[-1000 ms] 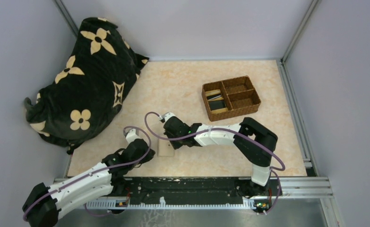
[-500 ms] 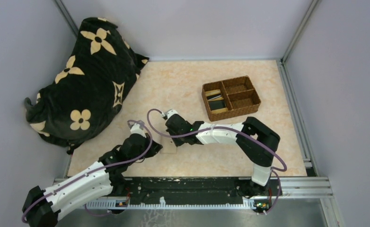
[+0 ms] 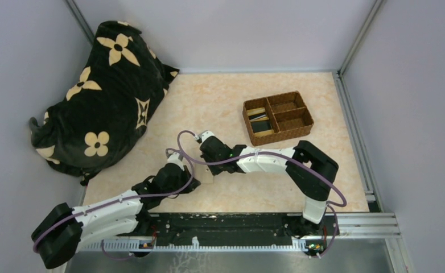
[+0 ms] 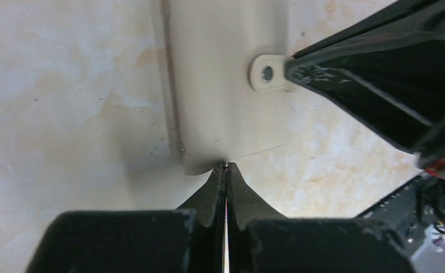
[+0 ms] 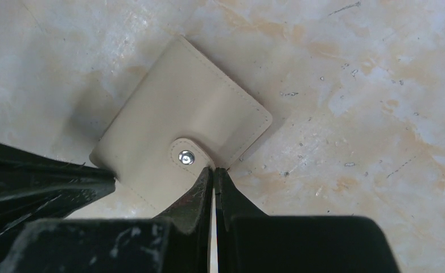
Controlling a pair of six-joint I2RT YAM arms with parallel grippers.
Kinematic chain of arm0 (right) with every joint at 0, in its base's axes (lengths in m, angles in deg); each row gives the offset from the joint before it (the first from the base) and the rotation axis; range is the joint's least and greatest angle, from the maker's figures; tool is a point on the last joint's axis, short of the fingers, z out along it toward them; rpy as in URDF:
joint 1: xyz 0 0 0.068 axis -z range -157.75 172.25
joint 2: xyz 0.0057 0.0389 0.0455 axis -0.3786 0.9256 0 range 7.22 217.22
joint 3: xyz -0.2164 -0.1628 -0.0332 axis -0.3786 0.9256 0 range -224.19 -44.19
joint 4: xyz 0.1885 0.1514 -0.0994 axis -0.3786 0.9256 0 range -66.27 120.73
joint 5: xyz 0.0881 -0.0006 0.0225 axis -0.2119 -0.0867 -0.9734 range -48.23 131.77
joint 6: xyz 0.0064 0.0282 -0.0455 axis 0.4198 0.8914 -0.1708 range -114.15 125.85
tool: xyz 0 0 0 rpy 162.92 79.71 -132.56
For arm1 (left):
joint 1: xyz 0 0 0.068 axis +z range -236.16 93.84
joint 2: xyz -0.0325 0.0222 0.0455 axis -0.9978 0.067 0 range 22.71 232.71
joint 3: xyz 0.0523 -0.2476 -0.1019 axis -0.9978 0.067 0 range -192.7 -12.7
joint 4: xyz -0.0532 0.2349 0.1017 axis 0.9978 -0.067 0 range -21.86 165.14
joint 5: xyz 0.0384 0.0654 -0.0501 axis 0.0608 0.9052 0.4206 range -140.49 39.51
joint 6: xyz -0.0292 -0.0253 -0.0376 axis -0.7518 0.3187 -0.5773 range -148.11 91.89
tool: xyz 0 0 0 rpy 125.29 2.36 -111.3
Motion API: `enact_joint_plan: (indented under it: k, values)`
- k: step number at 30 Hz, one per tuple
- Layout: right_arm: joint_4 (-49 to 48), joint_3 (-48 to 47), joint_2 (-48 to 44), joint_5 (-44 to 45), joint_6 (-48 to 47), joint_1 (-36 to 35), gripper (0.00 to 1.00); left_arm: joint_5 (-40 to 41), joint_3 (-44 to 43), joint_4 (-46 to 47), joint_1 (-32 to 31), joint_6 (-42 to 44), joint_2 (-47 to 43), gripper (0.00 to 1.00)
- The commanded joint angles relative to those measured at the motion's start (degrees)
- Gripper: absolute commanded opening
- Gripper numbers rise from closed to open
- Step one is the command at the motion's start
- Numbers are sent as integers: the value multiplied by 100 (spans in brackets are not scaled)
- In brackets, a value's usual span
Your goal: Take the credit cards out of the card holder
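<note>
Cream-beige leatherette, stitched round its edges, covers the card holder, which lies folded shut and flat on the marbled tabletop. It sits left of centre in the right wrist view and in the lower middle of the top view, between the two arms. Its snap tab is fastened over one edge, metal stud showing. No credit cards are visible; any would be hidden inside the fold.

Both claws are closed. The right gripper has its fingers pressed together, with the tips at the tab's lower right rim. The left gripper is pressed together the same way, its tips meeting the holder's near edge at the bottom centre of the left wrist view. Whether either has nipped a sliver of the cover I cannot tell.

By the look of it the holder is light and thin, and it would probably skate across the smooth top if pushed from one side only. The cover seems soft and bendy, and nothing about it looks fragile. The snap likely needs peeling up at the tab's rounded free end while the other claw pins the body down. Cards, once exposed, would be stiff and slick, best pinched by a protruding short edge.

A brown woven tray stands in the upper right of the top view, well apart
</note>
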Motion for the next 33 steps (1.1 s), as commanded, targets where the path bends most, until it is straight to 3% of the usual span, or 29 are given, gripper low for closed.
enact_joint_plan:
  k: [1,6,7,10,12,23,33]
  values:
    - [-81,-151,-373,-12,-125,23,0,283,-86,428,92,186,645,0]
    - [-178,-62,-429,-168,-149,26,0,130,-29,607,203,235,918,0]
    - [-203,-41,-439,-174,-137,24,5,116,10,628,218,206,915,0]
    - [-403,41,-502,-272,-114,24,33,79,118,642,234,91,821,0]
    - [-381,-42,-461,-268,-105,9,42,48,202,688,236,31,725,0]
    - [-93,-773,239,-31,-366,-176,43,91,261,440,235,-50,336,0]
    - [270,-817,651,391,-398,-259,44,110,383,214,237,-164,45,0]
